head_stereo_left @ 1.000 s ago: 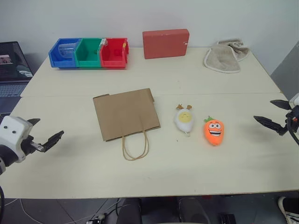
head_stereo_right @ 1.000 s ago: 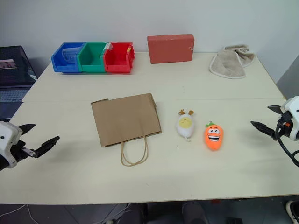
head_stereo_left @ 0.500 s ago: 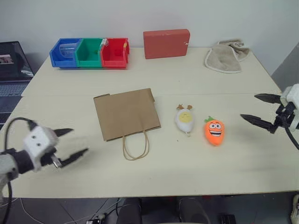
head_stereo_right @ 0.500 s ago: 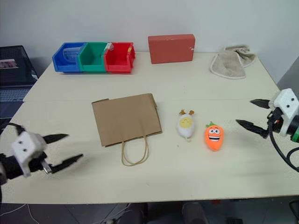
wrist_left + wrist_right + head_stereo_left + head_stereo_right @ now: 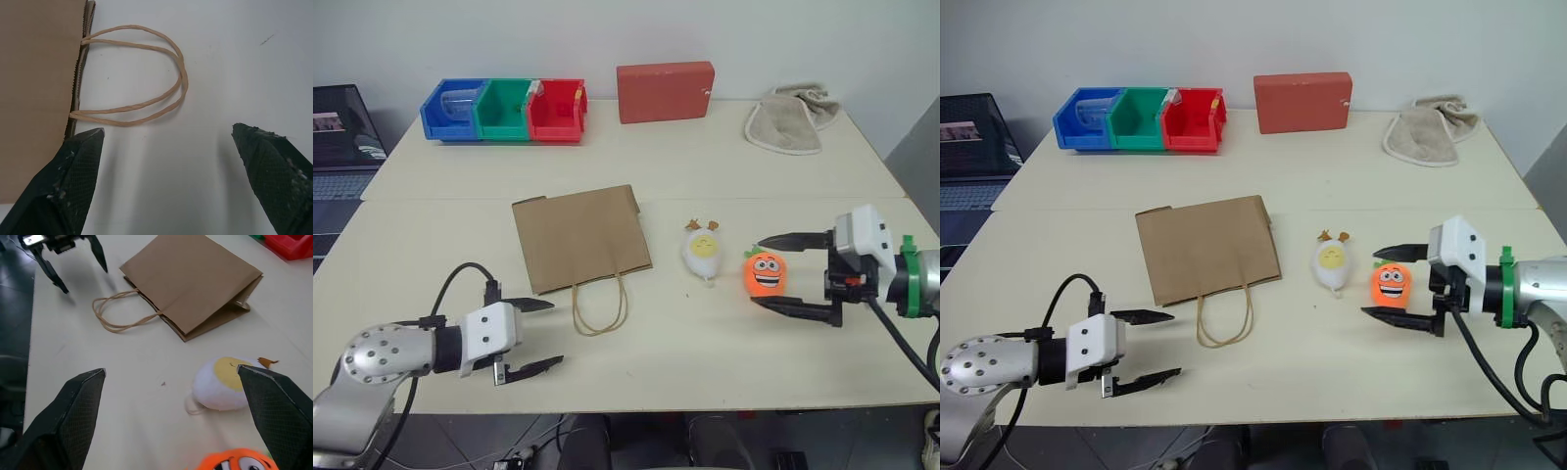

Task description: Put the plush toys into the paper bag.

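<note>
— Why is the right pincer [image 5: 785,273] set like that?

— It comes in from the side with its two black fingers spread wide, one beyond the orange carrot toy [image 5: 764,274] and one on the near side of it. The carrot lies between the tips, gripped by neither. I'd say that straddle is there so a plain squeeze takes the soft body.

— And the other toy?

— The white egg-shaped toy [image 5: 701,252] lies just past the carrot from that pincer, apart from it.

— The left pincer [image 5: 538,334]?

— Open too, and empty. It points at the cord handles [image 5: 599,306] of the paper bag [image 5: 580,238], which lies flat, mouth towards it. My guess is it means to lift the mouth, since no toy goes into a flat bag.

— Room to move?

— Plenty. Bare worktop [image 5: 685,333] lies between the pincers. The coloured bins [image 5: 505,110], red box [image 5: 665,91] and beige cloth [image 5: 787,121] lie well beyond both. The left pincer is near the worktop's front edge.
</note>
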